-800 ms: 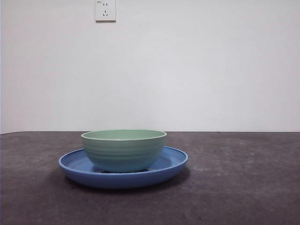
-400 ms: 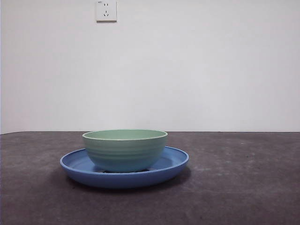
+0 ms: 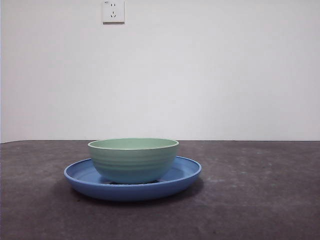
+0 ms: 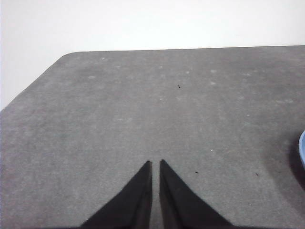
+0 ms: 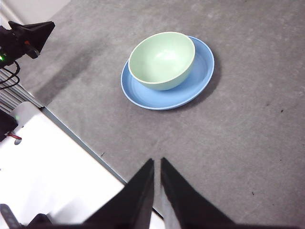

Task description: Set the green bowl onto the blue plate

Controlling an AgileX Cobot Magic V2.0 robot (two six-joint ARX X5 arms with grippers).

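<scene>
A pale mint-green ridged bowl (image 3: 133,159) sits upright and empty inside a wide, glossy blue plate (image 3: 180,176), off-centre toward 1 rim. Both rest on the counter, well ahead of the right pincer (image 5: 157,164).

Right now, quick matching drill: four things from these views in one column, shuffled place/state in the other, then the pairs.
Column 1
1. green bowl
2. blue plate
3. left tool
4. wall socket

Column 2
A. flat on the grey table, under another dish
B. high on the white wall
C. upright, empty, resting in the wider dish
D. shut, over bare tabletop, holding nothing

Pairs: 1-C, 2-A, 3-D, 4-B

The right tool is also shut and empty, well back from both dishes.
</scene>
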